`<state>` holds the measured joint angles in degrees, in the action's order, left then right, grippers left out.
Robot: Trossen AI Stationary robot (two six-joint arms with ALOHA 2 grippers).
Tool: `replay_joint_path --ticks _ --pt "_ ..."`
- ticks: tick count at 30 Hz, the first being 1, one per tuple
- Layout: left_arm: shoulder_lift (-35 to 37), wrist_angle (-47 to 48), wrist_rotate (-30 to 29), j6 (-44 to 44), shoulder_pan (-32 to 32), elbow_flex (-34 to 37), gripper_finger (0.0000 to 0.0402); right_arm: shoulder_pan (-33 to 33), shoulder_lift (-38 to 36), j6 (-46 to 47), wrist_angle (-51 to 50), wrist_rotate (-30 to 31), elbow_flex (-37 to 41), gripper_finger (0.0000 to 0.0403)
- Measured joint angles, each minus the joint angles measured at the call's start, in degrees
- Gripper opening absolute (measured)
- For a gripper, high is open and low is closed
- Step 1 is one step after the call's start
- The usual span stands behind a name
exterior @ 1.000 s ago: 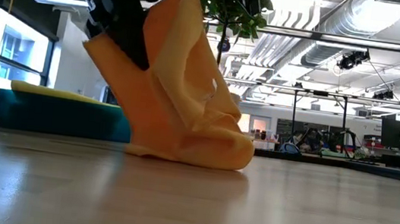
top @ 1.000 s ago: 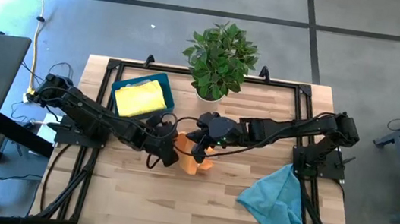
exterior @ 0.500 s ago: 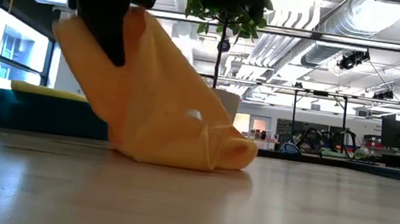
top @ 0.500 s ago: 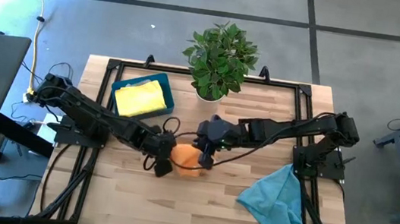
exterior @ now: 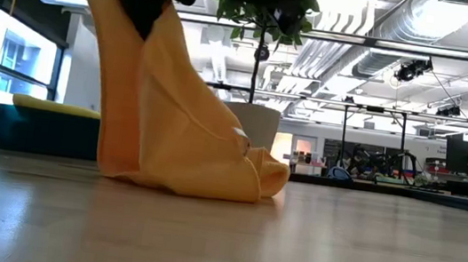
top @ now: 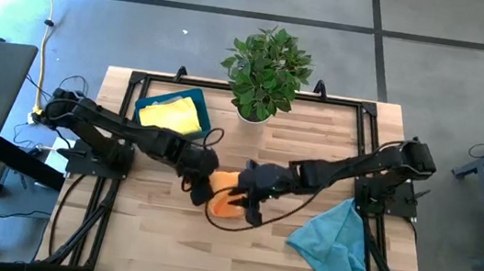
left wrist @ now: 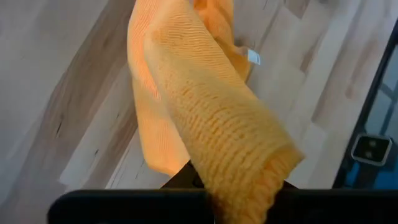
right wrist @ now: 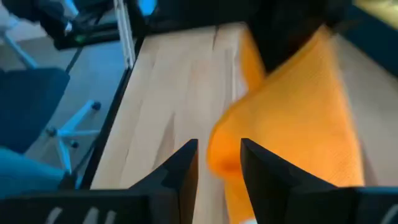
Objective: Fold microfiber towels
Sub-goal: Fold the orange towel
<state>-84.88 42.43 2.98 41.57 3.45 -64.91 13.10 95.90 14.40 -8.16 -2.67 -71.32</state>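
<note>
The left gripper is clamped on an upper edge of the orange towel, holding it up off the table so the cloth hangs in a slack drape whose lower folds rest on the wood near the middle; the right gripper sits just beside the same cloth with its fingers parted around nothing, so only one arm carries it. The left arm reaches in low from its base, bent at the elbow; the right arm stretches long across the table toward it. I judge the task early: a yellow towel lies in the blue tray, the orange one is mid-fold, and a teal towel lies crumpled and untouched near the right arm's base
</note>
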Motion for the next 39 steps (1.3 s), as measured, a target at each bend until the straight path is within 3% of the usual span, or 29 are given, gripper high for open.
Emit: replay_joint_path --ticks 4,9,18,27,39 --pt "0.00 4.96 3.92 -2.98 -2.44 -2.15 0.0000 2.16 0.00 -2.84 0.13 -0.29 4.02 0.0096" --pt "0.00 5.80 4.97 -4.25 -2.70 -3.06 0.0000 2.31 0.00 -1.07 4.27 4.34 10.31 0.0091" --pt "-0.02 5.78 5.08 -4.27 -2.63 -3.06 0.0000 -0.89 2.78 -2.44 18.47 4.33 16.43 0.0138" --pt "0.22 5.82 5.10 -4.25 -2.60 -3.06 0.0001 -4.13 11.76 -2.04 21.76 1.58 14.13 0.0155" --pt "0.24 6.25 5.14 -4.92 -2.60 -3.06 0.0001 -6.00 14.83 -0.76 20.90 -10.10 12.08 0.0156"
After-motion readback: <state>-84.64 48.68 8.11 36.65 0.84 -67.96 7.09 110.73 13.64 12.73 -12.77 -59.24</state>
